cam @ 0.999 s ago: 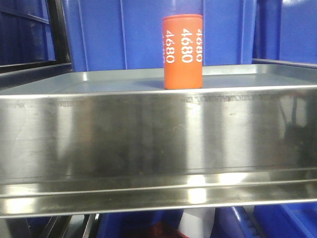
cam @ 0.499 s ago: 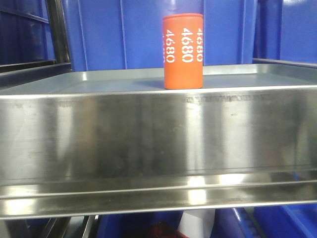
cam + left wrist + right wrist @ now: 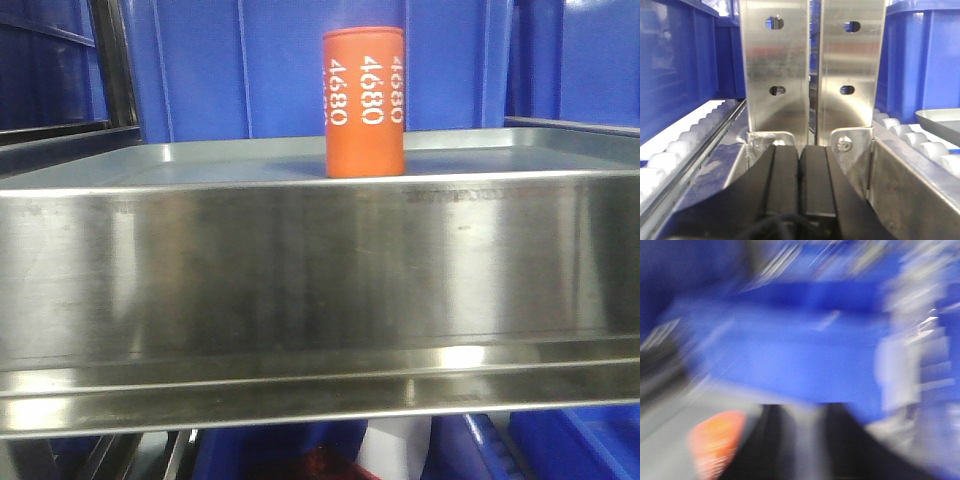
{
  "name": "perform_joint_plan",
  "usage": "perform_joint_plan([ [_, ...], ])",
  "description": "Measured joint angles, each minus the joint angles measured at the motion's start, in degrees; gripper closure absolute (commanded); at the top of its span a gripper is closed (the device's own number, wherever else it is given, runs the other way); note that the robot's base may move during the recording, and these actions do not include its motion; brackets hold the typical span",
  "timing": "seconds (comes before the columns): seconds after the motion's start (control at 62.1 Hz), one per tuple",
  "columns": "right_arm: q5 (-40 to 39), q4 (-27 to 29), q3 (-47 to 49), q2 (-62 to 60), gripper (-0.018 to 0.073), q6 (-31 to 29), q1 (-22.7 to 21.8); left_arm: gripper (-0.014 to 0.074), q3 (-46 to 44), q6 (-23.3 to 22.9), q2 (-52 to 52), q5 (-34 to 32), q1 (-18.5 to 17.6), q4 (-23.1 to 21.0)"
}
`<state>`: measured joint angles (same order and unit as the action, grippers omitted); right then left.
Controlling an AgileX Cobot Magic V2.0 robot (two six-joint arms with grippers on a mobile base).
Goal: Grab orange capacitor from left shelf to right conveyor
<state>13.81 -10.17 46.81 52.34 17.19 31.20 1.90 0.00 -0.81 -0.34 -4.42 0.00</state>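
Our orange capacitor (image 3: 364,102) stands on the left shelf (image 3: 300,270), just left of our parted right claw (image 3: 802,440); left claw (image 3: 799,185) pinched together.

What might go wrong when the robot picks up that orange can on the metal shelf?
The orange capacitor stands tall and narrow on the left shelf; a sideways bump could topple it.
The right wrist view is smeared, and the capacitor sits to one side of the right gripper, not between its fingers, so a hasty approach may knock it.
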Motion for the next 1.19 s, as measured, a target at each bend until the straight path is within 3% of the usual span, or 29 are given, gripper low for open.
perform_joint_plan([
  [0.209,-0.55,0.38,1.68,12.53,-0.0055,-0.09,5.33,0.0701,0.00,0.00,0.00,0.00,0.00,0.00],
  [0.709,-5.81,1.43,1.68,23.65,-0.0047,-0.09,8.41,0.0701,0.00,0.00,0.00,0.00,0.00,0.00],
  [0.773,-6.10,1.43,1.68,24.72,0.0060,-0.09,8.41,0.0701,0.00,0.00,0.00,0.00,0.00,0.00],
  [0.806,-6.20,1.43,1.68,25.23,0.0190,-0.09,8.41,0.0701,0.00,0.00,0.00,0.00,0.00,0.00],
  [0.854,-6.28,1.43,1.68,25.61,0.0465,-0.09,8.41,0.0701,0.00,0.00,0.00,0.00,0.00,0.00],
  [0.886,-6.32,1.43,1.68,25.70,0.0548,-0.09,8.41,0.0701,0.00,0.00,0.00,0.00,0.00,0.00],
  [0.951,-6.32,1.43,1.80,25.70,0.0449,-0.09,8.41,0.0701,0.00,0.00,0.00,0.00,0.00,0.00],
  [1.079,-6.09,1.47,1.80,25.70,0.0515,-0.09,8.18,0.0701,0.00,0.00,0.00,0.00,0.00,0.00],
  [1.192,-4.30,1.47,1.80,24.63,0.0503,-0.09,8.18,0.0701,0.00,0.00,0.00,0.00,0.00,0.00],
])
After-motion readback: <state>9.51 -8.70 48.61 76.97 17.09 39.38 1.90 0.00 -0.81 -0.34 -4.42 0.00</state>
